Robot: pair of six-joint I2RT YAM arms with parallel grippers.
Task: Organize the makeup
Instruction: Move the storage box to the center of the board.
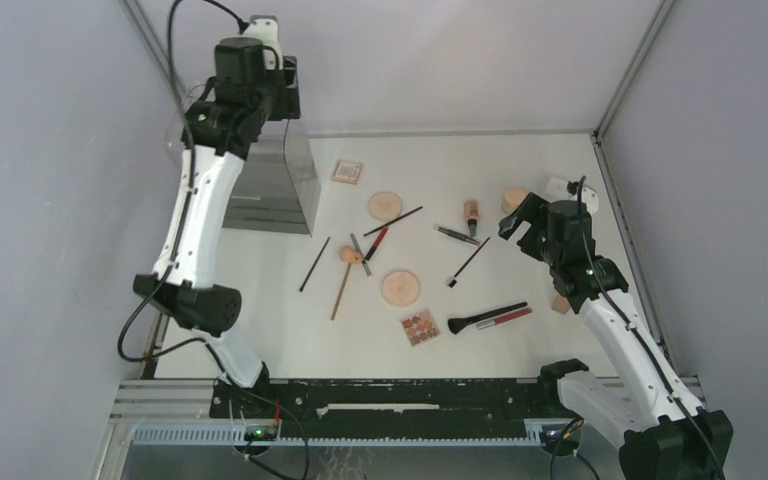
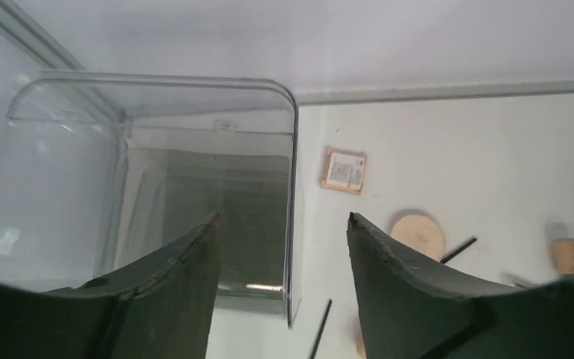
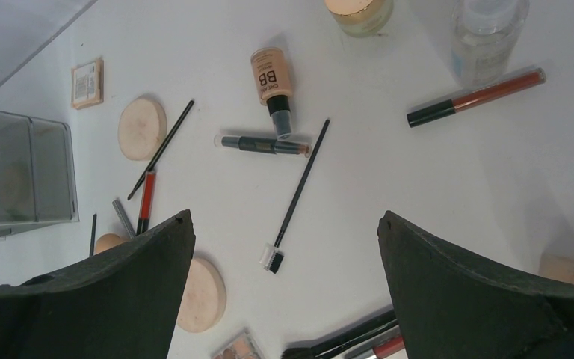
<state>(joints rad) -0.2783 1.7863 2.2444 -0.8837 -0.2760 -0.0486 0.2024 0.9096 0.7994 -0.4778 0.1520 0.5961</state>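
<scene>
The makeup lies scattered over the white table: two peach discs (image 1: 384, 206) (image 1: 400, 288), a square palette (image 1: 347, 172), an open colour palette (image 1: 420, 327), a tan bottle (image 3: 270, 78), a jar (image 3: 359, 11), a black brush (image 1: 485, 317), a red pencil (image 1: 376, 243) and a comb brush (image 3: 299, 187). My left gripper (image 2: 284, 217) is held high over the right wall of the clear organizer (image 2: 194, 187), open, nothing between its fingers. My right gripper (image 3: 285, 215) hovers open above the table's right side, near the comb brush, holding nothing.
A clear bottle (image 3: 489, 34) and a red-brown lip gloss tube (image 3: 478, 97) lie at the far right near the jar. A beige sponge (image 1: 560, 305) sits by the right arm. The organizer (image 1: 280, 185) stands at the back left against the wall.
</scene>
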